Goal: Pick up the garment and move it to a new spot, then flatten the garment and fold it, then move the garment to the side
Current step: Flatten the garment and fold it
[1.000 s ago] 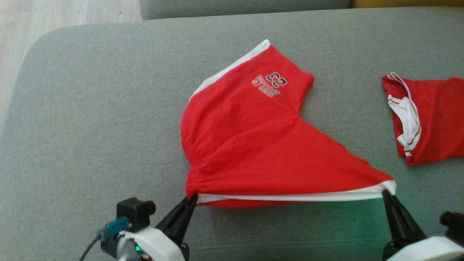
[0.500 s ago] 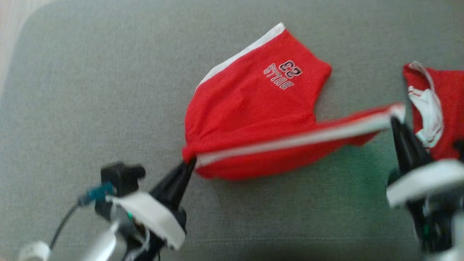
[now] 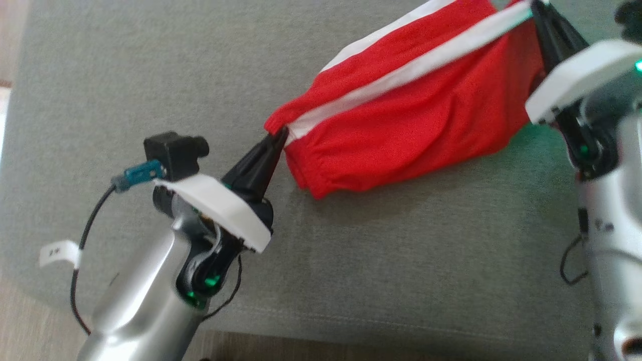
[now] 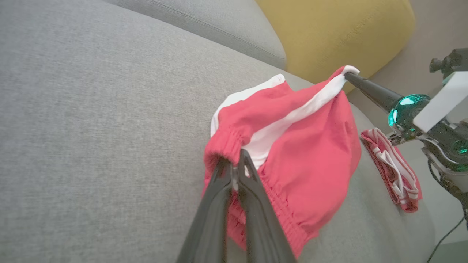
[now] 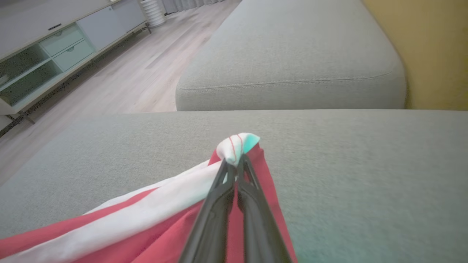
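Swung toward the far side within the last second, one corner of the red fabric shorts with white side stripes point(image 3: 401, 125) now rides in the right tool point(image 3: 535, 6), which is clamped tight on the white band. At the near left, the left tool point(image 3: 278, 134) pinches the gathered waistband, fingers pressed together on it. Between them the shorts hang stretched over the grey fabric sofa seat point(image 3: 150, 75). A second red-and-white garment point(image 4: 391, 171) lies on the seat to the right, a yellow cushion point(image 4: 336, 33) beyond.
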Tool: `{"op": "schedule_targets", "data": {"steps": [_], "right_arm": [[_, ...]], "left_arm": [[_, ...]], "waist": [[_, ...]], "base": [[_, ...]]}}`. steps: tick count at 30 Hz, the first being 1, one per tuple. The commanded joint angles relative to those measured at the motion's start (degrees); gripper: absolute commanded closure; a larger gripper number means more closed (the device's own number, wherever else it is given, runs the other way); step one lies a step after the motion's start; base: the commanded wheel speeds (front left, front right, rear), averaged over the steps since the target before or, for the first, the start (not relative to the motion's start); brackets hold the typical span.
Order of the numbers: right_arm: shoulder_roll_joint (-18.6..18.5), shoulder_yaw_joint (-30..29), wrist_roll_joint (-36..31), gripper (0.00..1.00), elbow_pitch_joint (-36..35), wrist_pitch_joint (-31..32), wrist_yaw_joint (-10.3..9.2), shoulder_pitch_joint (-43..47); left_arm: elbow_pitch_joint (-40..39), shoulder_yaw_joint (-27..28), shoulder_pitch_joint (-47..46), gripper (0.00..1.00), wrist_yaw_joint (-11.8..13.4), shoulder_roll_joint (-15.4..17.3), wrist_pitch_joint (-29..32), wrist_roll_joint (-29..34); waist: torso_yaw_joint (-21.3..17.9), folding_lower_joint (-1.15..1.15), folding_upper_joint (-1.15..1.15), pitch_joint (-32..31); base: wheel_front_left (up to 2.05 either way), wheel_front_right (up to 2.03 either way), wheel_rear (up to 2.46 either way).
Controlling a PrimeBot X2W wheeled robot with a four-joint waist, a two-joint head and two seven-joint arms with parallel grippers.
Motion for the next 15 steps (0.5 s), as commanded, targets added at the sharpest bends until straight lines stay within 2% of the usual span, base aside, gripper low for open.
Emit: {"op": "schedule_targets", "data": {"steps": [1,9,10,11,12,13,14,15], "right_arm": [[-0.4,2.3,0.4,1.00,1.0,-1.4,0.20,-3.3],[-1.5,7.9,1.7,1.00,15.3,-8.6,0.20,-12.8],[-1.6,8.9,1.9,0.93,16.5,-9.8,0.20,-13.6],[-1.6,9.7,2.2,0.53,17.5,-11.1,0.20,-14.1],[-1.6,10.4,2.6,0.09,18.7,-12.1,0.20,-14.5],[-1.6,10.4,2.6,0.09,18.7,-12.1,0.20,-14.5],[-1.7,11.1,2.9,0.00,19.7,-13.3,0.20,-14.9],[-1.8,11.7,3.3,0.00,20.4,-14.8,0.20,-15.1]], "left_arm": [[0.1,2.1,-2.9,1.00,-0.8,0.1,-1.2,-0.2],[9.4,1.2,-8.7,1.00,-3.3,-2.7,-4.5,-0.3],[10.5,1.0,-9.2,1.00,-3.5,-3.1,-4.7,-0.5],[11.5,0.8,-9.6,1.00,-3.7,-3.5,-4.9,-0.7],[12.3,0.7,-10.0,0.73,-3.9,-3.7,-5.3,-0.8],[12.3,0.7,-10.0,0.73,-3.9,-3.7,-5.3,-0.8],[13.2,0.6,-10.2,0.41,-4.0,-3.9,-5.7,-0.9],[14.0,0.5,-10.4,0.00,-4.1,-4.1,-6.1,-1.0]], "waist": [[2.2,-0.01,0.00,2.0],[3.8,-0.01,0.00,3.6],[3.9,-0.01,0.00,3.6],[3.9,-0.01,0.00,3.6],[3.8,-0.01,0.00,3.6],[3.8,-0.01,0.00,3.6],[3.7,-0.01,0.00,3.5],[3.7,-0.01,0.00,3.4]], "base": [[0.00,0.00,0.00],[0.00,0.00,0.00],[0.00,0.00,0.00],[0.00,0.00,0.00],[0.00,0.00,0.00],[0.00,0.00,0.00],[0.00,0.00,0.00],[0.00,0.00,0.00]]}}
